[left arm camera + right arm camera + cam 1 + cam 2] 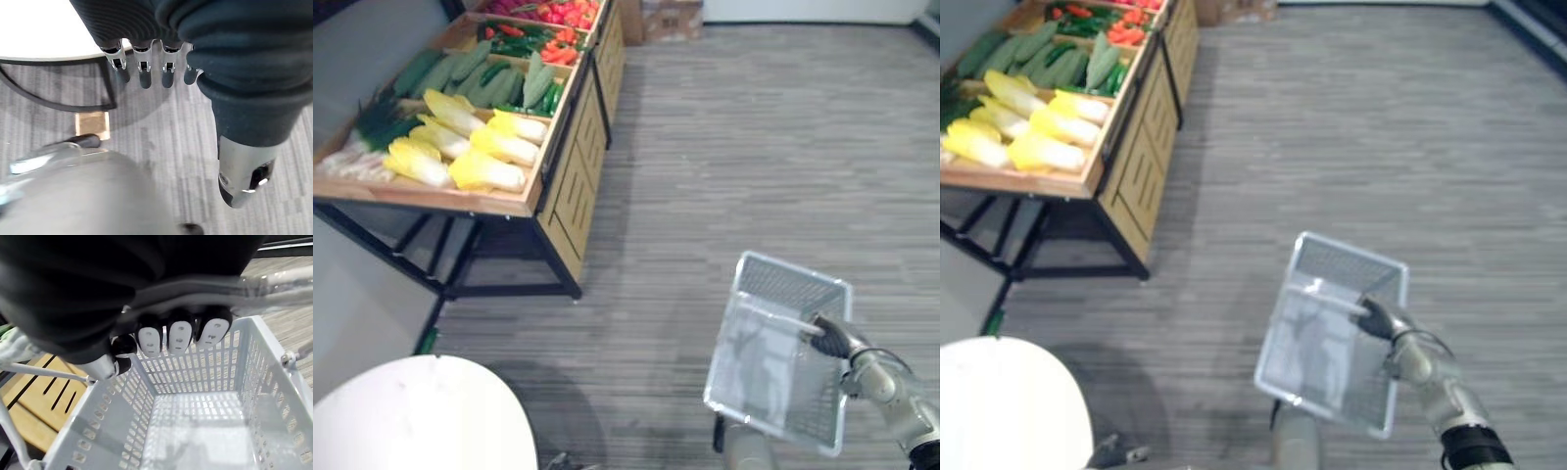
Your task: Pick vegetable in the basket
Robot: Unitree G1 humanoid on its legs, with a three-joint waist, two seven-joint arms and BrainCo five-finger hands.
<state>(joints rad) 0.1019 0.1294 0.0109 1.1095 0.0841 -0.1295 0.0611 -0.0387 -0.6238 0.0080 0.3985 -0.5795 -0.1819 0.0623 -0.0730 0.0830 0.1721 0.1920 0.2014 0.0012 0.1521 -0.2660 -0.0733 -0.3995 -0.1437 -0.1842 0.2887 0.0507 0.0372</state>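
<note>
A white mesh plastic basket [781,286] hangs over the grey floor at lower right, and nothing lies in it. My right hand [833,338] is shut on the basket's handle; in the right wrist view its fingers [179,337] curl round the handle above the basket's perforated wall [205,374]. The vegetables lie in a wooden stand [570,166] at upper left, well away from the basket: yellow-white cabbages [489,147], green cucumbers [470,76], green onions [374,125] and red peppers [564,12]. My left hand [145,76] hangs open beside a white table, its fingers straight and holding nothing.
A round white table [411,416] stands at lower left, close to my left side. The stand rests on black metal legs [460,264]. A cardboard box [672,18] sits on the floor at the far end. Grey carpet [734,137] stretches between stand and basket.
</note>
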